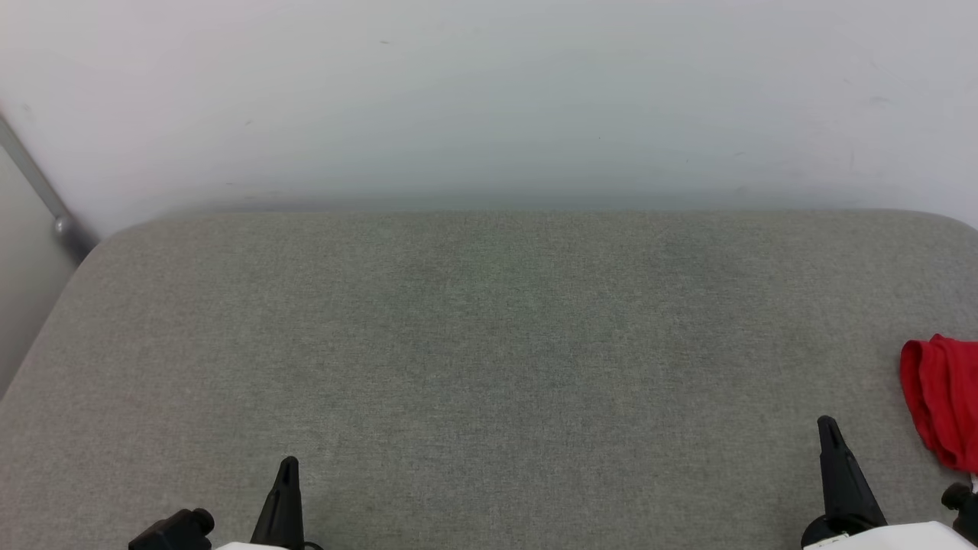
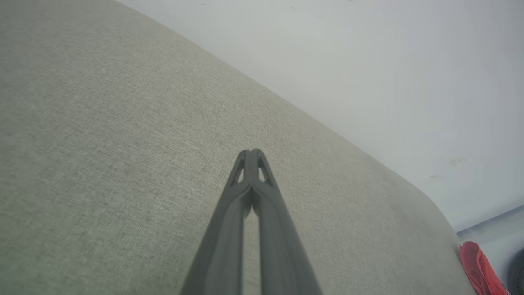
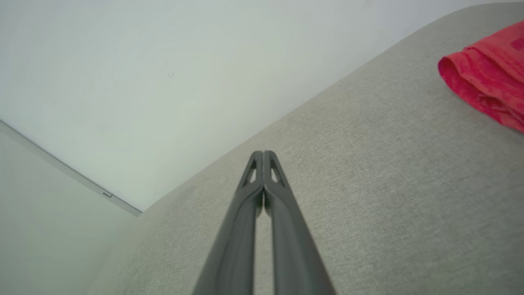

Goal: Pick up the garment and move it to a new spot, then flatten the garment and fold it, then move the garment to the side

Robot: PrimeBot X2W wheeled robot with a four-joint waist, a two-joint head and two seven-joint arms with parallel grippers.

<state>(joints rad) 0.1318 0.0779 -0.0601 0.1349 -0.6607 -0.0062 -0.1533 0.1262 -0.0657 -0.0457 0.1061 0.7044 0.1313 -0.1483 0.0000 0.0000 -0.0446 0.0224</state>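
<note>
The garment [image 1: 941, 397] is a bunched red cloth lying at the far right edge of the grey fabric surface [image 1: 489, 344], partly cut off by the head view's border. It also shows in the right wrist view as a red garment [image 3: 487, 73] at the upper right, and as a red sliver [image 2: 479, 270] low at the right of the left wrist view. My right gripper [image 1: 827, 425] is shut and empty, a short way left of the garment, not touching it. My left gripper [image 1: 288, 463] is shut and empty at the lower left. Both grippers' fingertips [image 2: 250, 152] [image 3: 263, 153] meet above bare fabric.
A pale wall [image 1: 489, 99] rises behind the surface's far edge. A grey metal bar [image 1: 38, 187] slants down at the far left corner. The surface's rounded corners fall away at left and right.
</note>
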